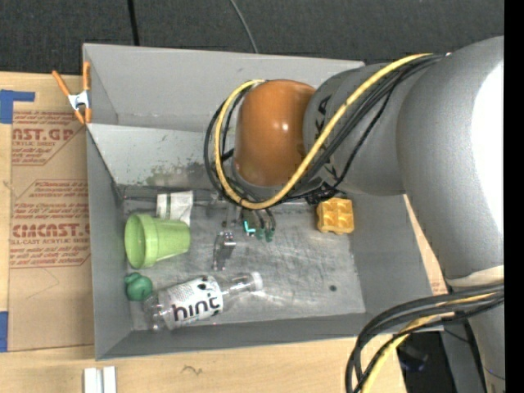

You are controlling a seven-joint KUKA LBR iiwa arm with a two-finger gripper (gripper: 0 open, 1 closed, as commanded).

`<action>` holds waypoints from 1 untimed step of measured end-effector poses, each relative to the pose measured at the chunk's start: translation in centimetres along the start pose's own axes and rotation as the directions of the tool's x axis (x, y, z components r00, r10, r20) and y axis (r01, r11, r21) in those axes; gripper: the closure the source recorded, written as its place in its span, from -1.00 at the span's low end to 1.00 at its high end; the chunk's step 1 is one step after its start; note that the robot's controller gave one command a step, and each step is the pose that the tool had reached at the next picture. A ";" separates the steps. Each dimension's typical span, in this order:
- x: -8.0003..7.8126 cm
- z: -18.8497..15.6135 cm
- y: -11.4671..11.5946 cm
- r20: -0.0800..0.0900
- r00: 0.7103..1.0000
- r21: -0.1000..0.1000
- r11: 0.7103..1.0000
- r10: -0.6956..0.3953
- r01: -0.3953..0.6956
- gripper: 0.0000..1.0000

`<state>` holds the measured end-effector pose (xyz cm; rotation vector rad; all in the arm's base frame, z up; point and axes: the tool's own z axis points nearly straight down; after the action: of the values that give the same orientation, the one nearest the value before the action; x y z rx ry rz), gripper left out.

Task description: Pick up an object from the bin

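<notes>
My gripper (256,226) hangs below the orange wrist cover over the middle of the bin floor, near the back wall, with nothing seen in it. A small grey metal piece (223,248) lies just to its lower left. A clear plastic bottle (201,299) with "hint" printed on it lies on its side along the front wall, in front of the gripper. A yellow waffle-shaped toy (336,216) lies to the gripper's right.
A light green cup (155,240) lies on its side at the left wall, with a small dark green ball (137,286) in front of it. A white and green packet (174,205) lies behind the cup. The arm covers the bin's back right.
</notes>
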<state>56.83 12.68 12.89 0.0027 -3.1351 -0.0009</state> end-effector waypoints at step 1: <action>-0.2 -0.4 0.0 0.007 1.000 -0.001 1.000 0.001 -0.001 -1.00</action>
<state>57.04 12.64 13.28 0.0009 -3.1421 -0.0021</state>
